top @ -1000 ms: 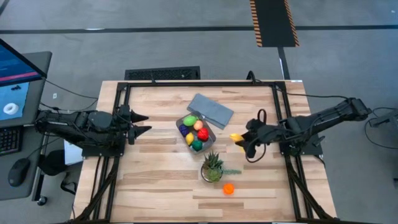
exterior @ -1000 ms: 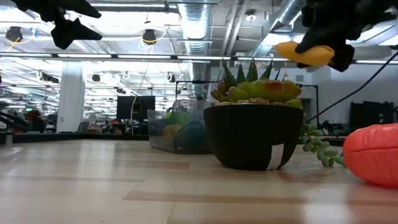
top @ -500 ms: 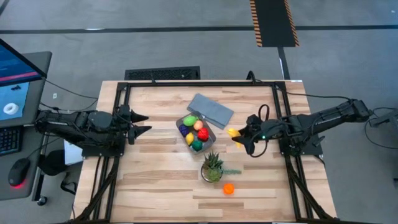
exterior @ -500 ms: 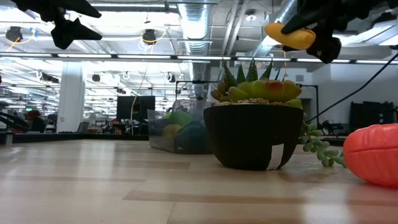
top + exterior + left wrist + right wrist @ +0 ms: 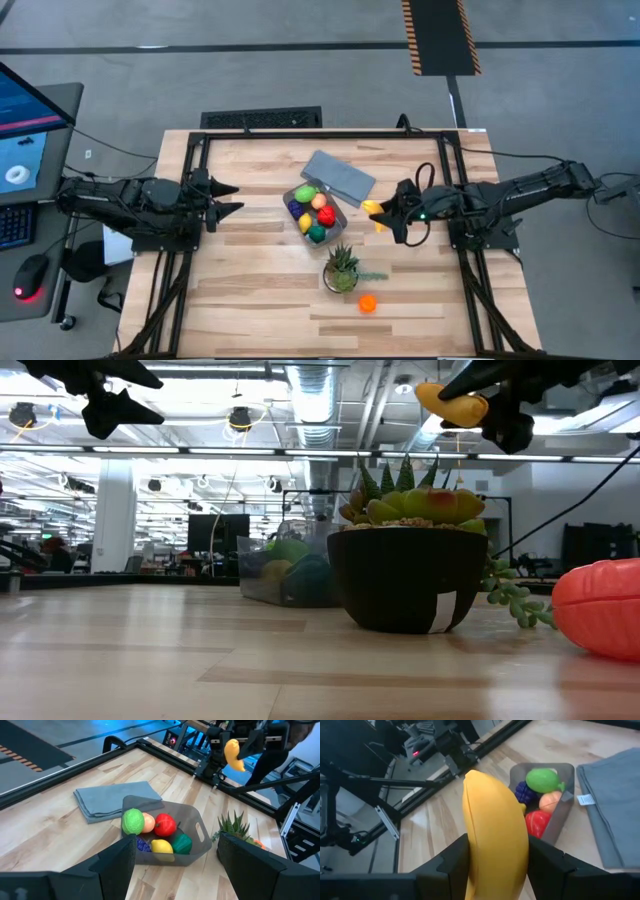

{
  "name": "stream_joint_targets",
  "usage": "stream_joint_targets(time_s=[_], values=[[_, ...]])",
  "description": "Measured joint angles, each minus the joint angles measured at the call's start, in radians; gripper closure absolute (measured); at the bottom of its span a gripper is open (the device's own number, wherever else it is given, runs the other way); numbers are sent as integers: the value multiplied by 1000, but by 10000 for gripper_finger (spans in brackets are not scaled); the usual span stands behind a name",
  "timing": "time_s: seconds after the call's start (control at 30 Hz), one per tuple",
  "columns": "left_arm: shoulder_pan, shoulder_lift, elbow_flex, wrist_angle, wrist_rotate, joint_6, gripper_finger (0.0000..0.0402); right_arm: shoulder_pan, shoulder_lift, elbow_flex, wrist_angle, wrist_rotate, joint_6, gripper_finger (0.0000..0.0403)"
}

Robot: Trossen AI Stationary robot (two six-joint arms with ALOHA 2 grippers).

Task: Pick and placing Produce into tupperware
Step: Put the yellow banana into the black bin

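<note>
The clear tub (image 5: pixel 316 211) sits mid-table, holding several toy fruits: green, orange, red, yellow, purple and dark green (image 5: pixel 152 827). My right gripper (image 5: pixel 385 213) hovers to the right of the tub, shut on a yellow banana (image 5: pixel 372 209), seen high up in the low view (image 5: pixel 452 405). An orange toy (image 5: pixel 368 303) lies on the table near the front edge. My left gripper (image 5: pixel 232 198) waits open above the table's left side. My right gripper pinches the yellow banana (image 5: pixel 495 845) between its two fingers (image 5: pixel 457 862), one on each side of its body. The fingers reach level from the table's right. The banana is lifted clear, high above the table, with its free end (image 5: pixel 472 777) pointing toward the tub.
A spiky potted plant (image 5: pixel 341 270) stands in front of the tub. A folded grey-blue cloth-like lid (image 5: pixel 339 176) lies behind the tub. Black frame rails (image 5: pixel 320 135) border the table. Bare wood lies left of the tub.
My right gripper has carried the banana toward the table's left and slightly toward the far edge, closing on the tub, and has risen a little in the low view. It stays shut on the banana.
</note>
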Motion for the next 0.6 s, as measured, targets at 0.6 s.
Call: stream_joint_targets(time_s=[0.6], values=[[0, 0, 0, 0, -14, 2, 132, -25, 0, 0, 102, -4, -53, 208]])
